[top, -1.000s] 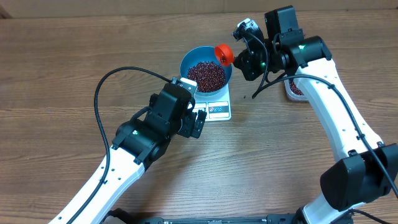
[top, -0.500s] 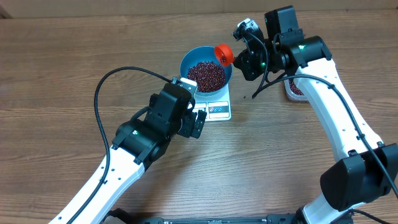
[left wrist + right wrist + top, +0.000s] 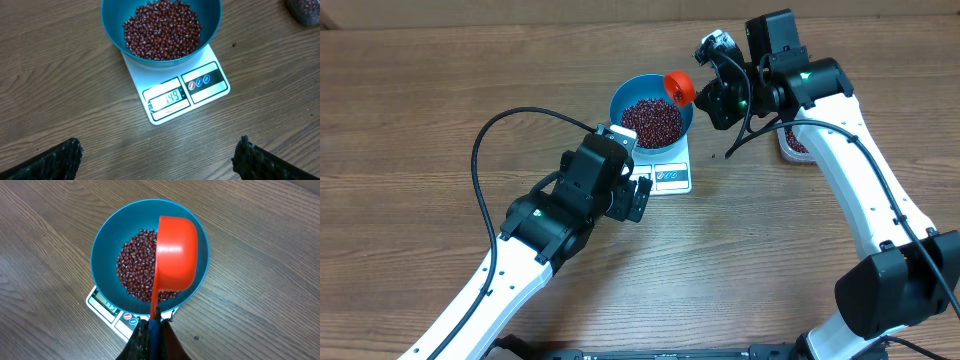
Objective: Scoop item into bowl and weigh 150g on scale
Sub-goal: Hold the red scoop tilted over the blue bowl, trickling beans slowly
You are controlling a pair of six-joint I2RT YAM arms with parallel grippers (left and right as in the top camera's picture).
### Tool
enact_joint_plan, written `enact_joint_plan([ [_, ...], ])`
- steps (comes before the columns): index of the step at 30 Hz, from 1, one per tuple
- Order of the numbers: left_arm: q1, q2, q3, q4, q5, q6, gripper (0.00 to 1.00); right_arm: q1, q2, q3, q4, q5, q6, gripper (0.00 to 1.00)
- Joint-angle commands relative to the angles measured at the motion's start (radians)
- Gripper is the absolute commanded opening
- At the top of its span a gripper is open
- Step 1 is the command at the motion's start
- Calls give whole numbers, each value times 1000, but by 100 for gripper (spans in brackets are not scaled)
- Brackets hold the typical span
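Right wrist view: the right jaws are pressed together on the thin handle of an orange-red scoop (image 3: 175, 255). The scoop's cup is turned so that its rounded back faces the camera. The cup hangs over the right part of the blue bowl (image 3: 101, 244), reaching from above the beans to the bowl's rim. From this angle I cannot tell whether it touches the rim.

Inside the bowl the dark red beans (image 3: 134, 271) form a loose heap that covers the bottom and climbs part of the wall. The bowl stands on the white scale (image 3: 216, 91), covering its far end, so only the front strip with the display and buttons shows. The display (image 3: 167, 98) appears to read 149, though the digits are small.

In the left wrist view the left jaws stand wide apart, one dark finger (image 3: 55, 160) in each lower corner, with nothing between them. They hover just in front of the scale and point at its display.

From overhead, the scale sits near the middle of the wooden surface (image 3: 420, 100). A clear tub (image 3: 795, 146) holding more beans lies to the right of it, partly hidden under the right arm.
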Motion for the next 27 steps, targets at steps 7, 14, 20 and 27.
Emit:
enact_joint_plan([
  [7,5,0,-6,0,10,16,100,1,-6,27,-65,-127,-137,4],
  [14,5,0,-6,0,10,16,100,1,-6,27,-43,-121,-102,4],
  [20,5,0,-6,0,10,15,100,1,-6,27,-41,-120,-103,4],
  [27,5,0,-6,0,10,15,100,1,-6,27,-43,-117,-111,4],
])
